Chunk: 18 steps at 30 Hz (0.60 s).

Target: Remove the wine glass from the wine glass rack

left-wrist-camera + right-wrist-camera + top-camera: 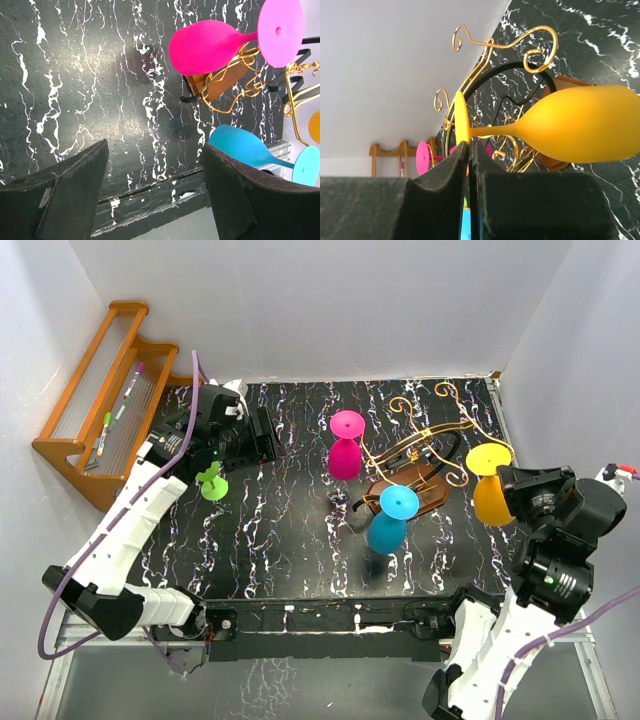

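Observation:
The wine glass rack (425, 445) of curly gold wire on a dark brown wooden base (412, 496) stands right of the table's middle. A pink glass (345, 450) and a blue glass (388, 525) hang upside down from its arms. My right gripper (506, 478) is shut on the foot of a yellow wine glass (490, 495) at the rack's right end. In the right wrist view its fingers (462, 155) pinch the foot's rim and the bowl (580, 130) points right. I cannot tell if the foot touches the wire. My left gripper (265, 435) is open and empty (155, 147).
A green glass (212, 483) stands on the black marbled table (290, 530) beside my left arm. An orange-brown stepped shelf (100, 400) with pens sits at the far left. White walls close the back and sides. In the left wrist view the pink glass (210, 47) and blue glass (245, 147) show.

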### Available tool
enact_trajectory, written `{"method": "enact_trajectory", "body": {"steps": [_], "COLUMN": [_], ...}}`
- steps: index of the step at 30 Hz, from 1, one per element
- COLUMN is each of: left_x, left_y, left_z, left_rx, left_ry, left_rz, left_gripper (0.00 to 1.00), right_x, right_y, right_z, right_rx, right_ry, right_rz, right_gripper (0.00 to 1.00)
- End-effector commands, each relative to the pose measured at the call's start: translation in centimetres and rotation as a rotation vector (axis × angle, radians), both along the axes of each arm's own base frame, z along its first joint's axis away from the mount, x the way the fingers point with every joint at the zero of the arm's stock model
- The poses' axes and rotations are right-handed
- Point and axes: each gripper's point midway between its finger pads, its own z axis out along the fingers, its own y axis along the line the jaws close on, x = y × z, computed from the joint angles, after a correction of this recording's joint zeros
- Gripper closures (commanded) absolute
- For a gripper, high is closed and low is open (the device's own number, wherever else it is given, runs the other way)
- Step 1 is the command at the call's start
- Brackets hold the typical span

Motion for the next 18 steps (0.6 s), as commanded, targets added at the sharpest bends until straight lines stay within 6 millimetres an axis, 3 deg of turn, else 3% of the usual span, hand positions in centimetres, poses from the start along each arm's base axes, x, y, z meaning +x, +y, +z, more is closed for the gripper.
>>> {"method": "enact_trajectory", "body": {"steps": [1,4,13,18], "left_x": [-0.2,-0.4,-0.7,-0.9], "left_y": [-0.3,-0.3,-0.3,0.1], "left_z": [1.2,1.6,3.6,5.3], "left_rx": [0.002,0.001,-0.034,-0.058], "left_ry": [-0.026,-0.034,-0.061,-0.095], "left_rz": [-0.018,-0.020,-0.009,0.009], "left_gripper": [0.27,0.27,0.27,0.27], "right_x": [-2.5,-2.7,0.8,1.5], "right_y": [-0.4,-0.1,4.3,6.7], "right_z": [1.8,4.2,14.4,17.5], "right_rx": [-0.099,-0.164,-0.430,-0.522], "right_ry": [0.018,-0.023,-0.387,-0.541], "right_rz": [-0.071,-0.044,0.353,0.539], "right_gripper": [0.92,0.92,0.92,0.92]}}
